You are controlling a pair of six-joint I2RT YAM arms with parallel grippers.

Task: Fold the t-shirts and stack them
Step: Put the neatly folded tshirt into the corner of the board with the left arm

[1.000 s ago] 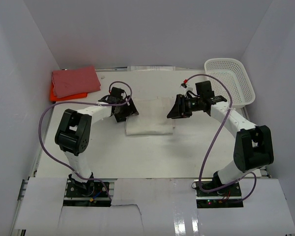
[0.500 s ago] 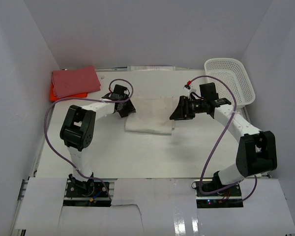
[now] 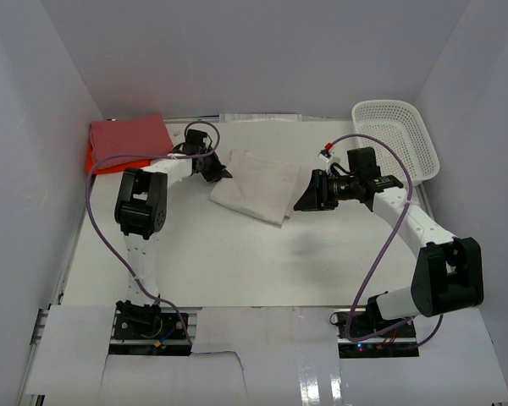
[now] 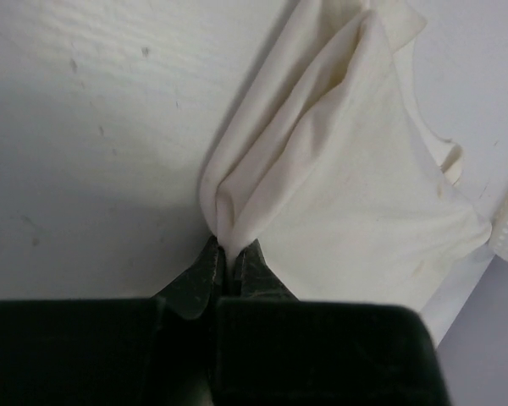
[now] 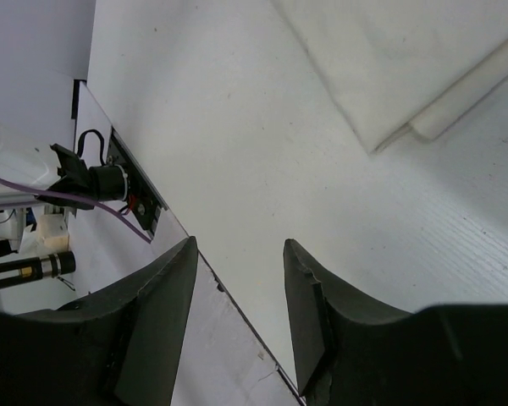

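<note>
Top external: outstretched left gripper (image 3: 218, 172) pinches the cream t-shirt (image 3: 256, 186); right gripper (image 3: 301, 197) hovers half-open.

Lab robot booth: white walls (image 3: 237, 51) enclose the table (image 3: 237, 266).

One cream t-shirt (image 3: 256, 186), one pink-red t-shirt (image 3: 129, 138), one orange t-shirt (image 3: 91, 159); one white basket (image 3: 398, 135).

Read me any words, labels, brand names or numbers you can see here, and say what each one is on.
No text can be read in any view.
The folded cream cloth t-shirt, the folded dusty pink-red cloth t-shirt, the white plastic mesh basket and the white table show no print.
The electronics at the arm bases are too small to show any marking.
</note>
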